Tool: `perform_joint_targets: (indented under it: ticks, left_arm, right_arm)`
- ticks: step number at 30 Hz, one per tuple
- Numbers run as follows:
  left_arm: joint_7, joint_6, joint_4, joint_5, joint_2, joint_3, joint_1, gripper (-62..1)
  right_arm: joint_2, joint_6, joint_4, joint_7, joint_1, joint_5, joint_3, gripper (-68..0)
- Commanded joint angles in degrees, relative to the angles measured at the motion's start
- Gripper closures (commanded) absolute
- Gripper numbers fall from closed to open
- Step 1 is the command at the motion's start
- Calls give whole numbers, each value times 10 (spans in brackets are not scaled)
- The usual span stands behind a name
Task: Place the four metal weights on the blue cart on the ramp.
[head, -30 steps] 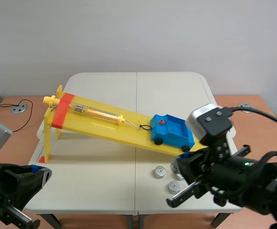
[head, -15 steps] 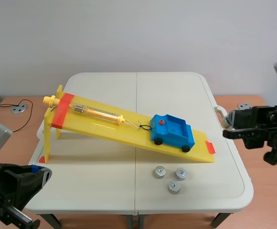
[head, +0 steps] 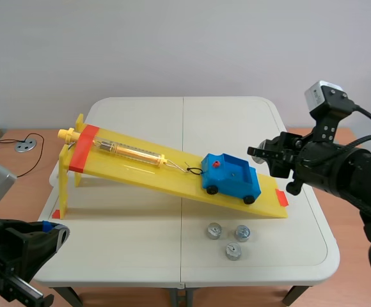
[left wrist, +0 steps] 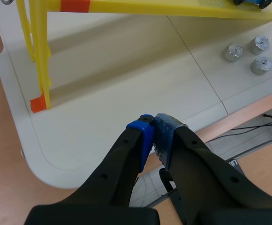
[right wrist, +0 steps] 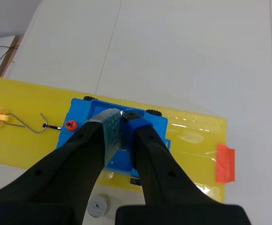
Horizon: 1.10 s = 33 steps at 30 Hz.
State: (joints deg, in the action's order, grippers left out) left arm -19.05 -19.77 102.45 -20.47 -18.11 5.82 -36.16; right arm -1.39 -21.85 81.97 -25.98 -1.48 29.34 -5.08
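Observation:
The blue cart (head: 231,178) stands low on the yellow ramp (head: 141,163), hooked to a spring scale. Three metal weights (head: 213,230) (head: 242,233) (head: 233,251) sit on the table in front of the ramp's foot. My right gripper (head: 262,155) hangs just above the cart (right wrist: 82,112), fingers pressed together (right wrist: 123,117) on nothing. One table weight (right wrist: 98,206) shows under it. My left gripper (left wrist: 154,122) is shut on nothing, low at the table's near left corner (head: 52,231), far from the weights (left wrist: 233,51).
The ramp's raised end stands on yellow legs (left wrist: 41,56) at the left. A transparent spring scale (head: 131,152) lies along the ramp, its hook (right wrist: 28,123) reaching the cart's red knob. Orange tape (right wrist: 225,164) marks the ramp's foot. A cable lies on the wooden surface at far left.
The right arm rose from the weights at the table's front, swung out right, then came over the cart. Three weights lay on the table before; three lie there now. The left arm stayed still.

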Motion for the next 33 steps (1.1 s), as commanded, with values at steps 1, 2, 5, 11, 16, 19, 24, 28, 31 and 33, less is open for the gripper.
perform_joint_targets:
  ticks: [1,2,5,11,16,19,24,28,31,33]
  left_arm:
    - [59,-14,29,-38,2,8,11,-29]
    - [59,-14,29,-38,2,8,11,-29]
    - [59,-14,29,-38,2,8,11,-29]
    - [59,-14,29,-38,2,8,11,-29]
    - [59,-14,29,-38,2,8,11,-29]
    - [59,-14,29,-38,2,8,11,-29]
    - [59,-14,29,-38,2,8,11,-29]
    - [59,-14,29,-38,2,8,11,-29]
    - [59,-14,29,-38,2,8,11,-29]
    - [59,-14,29,-38,2,8,11,-29]
  right_arm:
    - [-3,-23,36,86,60,26,15,-6]
    - [1,-22,27,88,66,19,16,-6]
    - [8,-22,2,94,83,8,23,-6]
    - [14,-22,-39,111,108,-16,32,-6]
    - [21,-21,-60,129,118,-36,32,-7]
    - [23,-21,-76,146,123,-41,34,-7]
    - [27,-19,-88,155,129,-52,38,-7]
    - [28,-15,-88,181,129,-68,38,-6]
    - [28,-5,-88,195,129,-71,38,-7]
    - [28,-3,-88,196,129,-71,38,-6]
